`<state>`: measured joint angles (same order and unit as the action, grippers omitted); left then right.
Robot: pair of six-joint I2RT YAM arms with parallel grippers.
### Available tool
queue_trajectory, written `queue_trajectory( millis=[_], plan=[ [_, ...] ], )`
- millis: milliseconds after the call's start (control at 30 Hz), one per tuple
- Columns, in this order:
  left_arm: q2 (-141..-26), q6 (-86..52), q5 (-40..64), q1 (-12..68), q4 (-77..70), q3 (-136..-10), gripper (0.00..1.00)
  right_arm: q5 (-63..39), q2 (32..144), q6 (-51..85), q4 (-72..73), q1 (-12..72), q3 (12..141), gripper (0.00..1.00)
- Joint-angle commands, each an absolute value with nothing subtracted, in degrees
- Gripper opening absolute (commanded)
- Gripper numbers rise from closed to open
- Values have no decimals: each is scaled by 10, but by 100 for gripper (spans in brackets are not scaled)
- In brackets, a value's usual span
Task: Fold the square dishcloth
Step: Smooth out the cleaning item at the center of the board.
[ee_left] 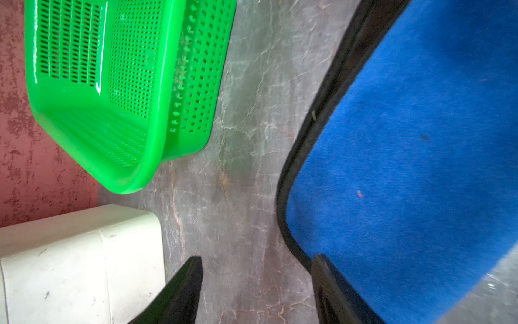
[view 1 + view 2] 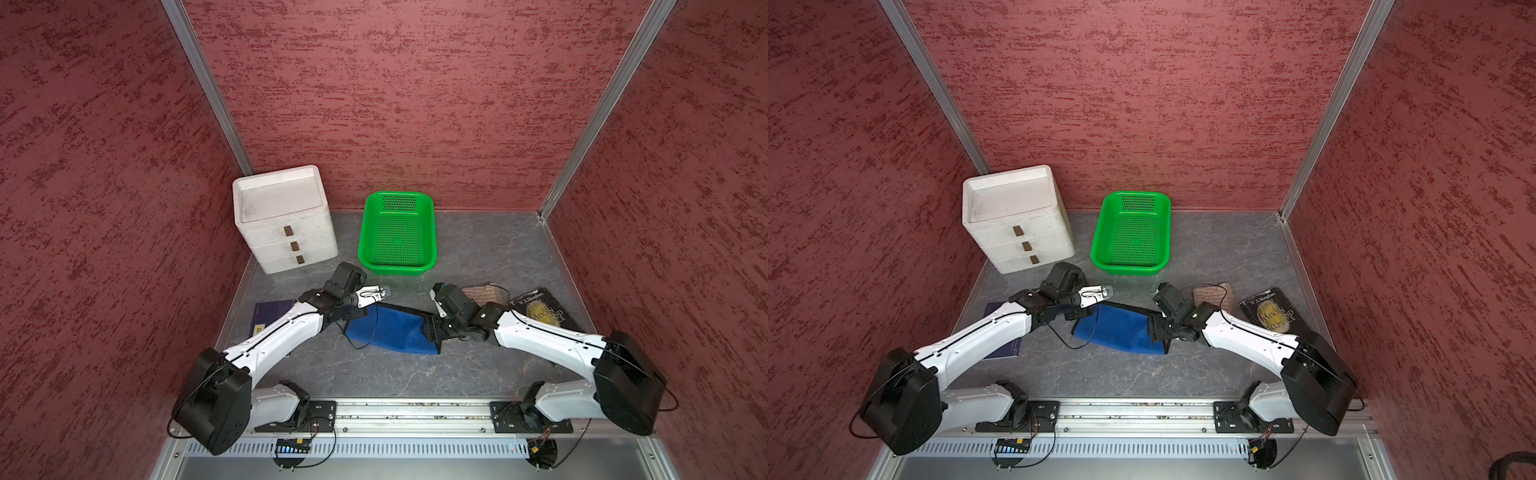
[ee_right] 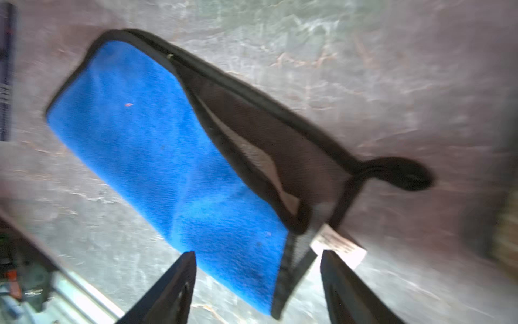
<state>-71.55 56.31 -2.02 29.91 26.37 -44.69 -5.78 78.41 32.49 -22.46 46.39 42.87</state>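
The square dishcloth is blue with a black border. It lies folded in half on the grey table between my two arms. In the left wrist view the dishcloth is to one side of my left gripper. The jaws are open, with one finger at the cloth's rounded corner and the other over bare table. My right gripper hangs open over the opposite end of the dishcloth. A black-edged corner and a white tag lie below its jaws, and nothing is held.
A green perforated basket stands behind the cloth, with a white three-drawer unit to its left. A brown pad and a dark book lie at the right. A dark blue notebook is under my left arm.
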Motion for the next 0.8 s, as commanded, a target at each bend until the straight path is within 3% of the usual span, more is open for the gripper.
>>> queue_trajectory(
  millis=[0,133,267,433,600,767],
  plan=[
    [-727,554,13,315,303,-432,64,-92,793,358,-119,458,407,76],
    [-774,556,-20,328,268,-420,61,-81,822,357,-80,453,386,74],
    [-812,561,-44,330,237,-417,58,-73,831,346,-62,451,382,64],
    [-835,577,-62,336,213,-400,57,-72,831,339,-52,448,374,35],
    [-844,583,-67,337,204,-390,56,-58,817,340,-100,448,377,0],
    [-854,599,-86,337,180,-376,55,-15,777,354,-216,448,395,0]
  ],
)
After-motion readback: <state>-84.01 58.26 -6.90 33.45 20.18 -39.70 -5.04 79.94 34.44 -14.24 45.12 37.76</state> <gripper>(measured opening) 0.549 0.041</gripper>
